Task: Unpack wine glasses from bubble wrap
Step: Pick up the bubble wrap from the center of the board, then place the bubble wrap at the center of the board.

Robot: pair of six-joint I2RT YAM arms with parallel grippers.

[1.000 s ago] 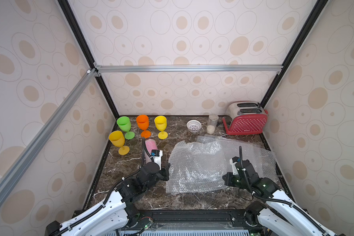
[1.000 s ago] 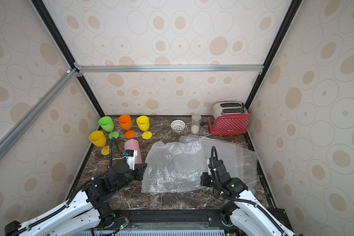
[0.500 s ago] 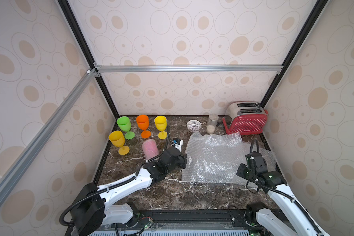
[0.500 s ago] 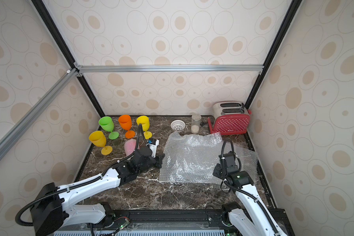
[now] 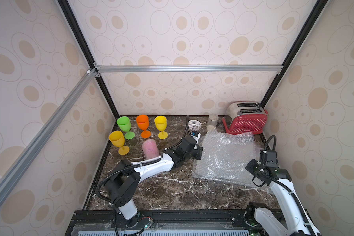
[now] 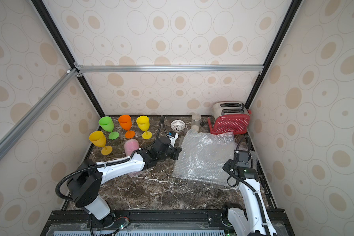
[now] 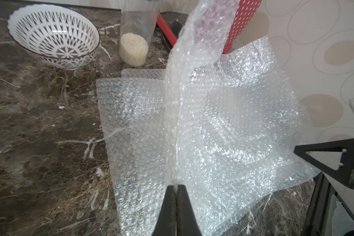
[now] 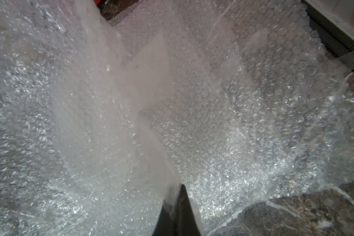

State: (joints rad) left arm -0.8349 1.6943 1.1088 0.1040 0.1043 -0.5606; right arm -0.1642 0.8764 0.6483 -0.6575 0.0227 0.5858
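Dark marble tabletop [image 5: 172, 190] checked in both top views.

Glasses, back-left area: green glass [image 5: 124, 123], orange glass [image 5: 142, 122] and rear yellow glass [image 5: 160, 122] stand upright and unwrapped in a row along the back wall. The front yellow glass [image 5: 116, 139] is also upright and bare, in front of the green one and nearer the left wall. The pink glass [image 5: 150, 149] is inside a bubbly tube just in front of the orange one. Its near end is hidden behind the left arm [image 5: 151, 166], so can't tell how it rests.

Loose bubble wrap [image 5: 225, 155]: several clear sheets, overlapping, on the right half of the tabletop. They lie in front of the red toaster [image 5: 244, 121] and the clear jar [image 5: 212, 121], which has white grains at the bottom. The white perforated bowl [image 5: 194, 125] is beside the jar, just off the wrap's back-left corner.

Left fingers [image 7: 167, 210]: closed, tips pinching the edge of a sheet. In the left wrist view that sheet rises from the tips as a standing fold, w/ flat sheets under it on the tabletop. The top views put this grip at the wrap's left edge.

Right fingers [image 8: 185, 212]: closed on a sheet edge, one finger veiled by the plastic, w/ more flat sheets below. The right arm [image 5: 282, 188] is at the wrap's right edge, near the right wall. Can't tell whether both arms hold the same sheet.
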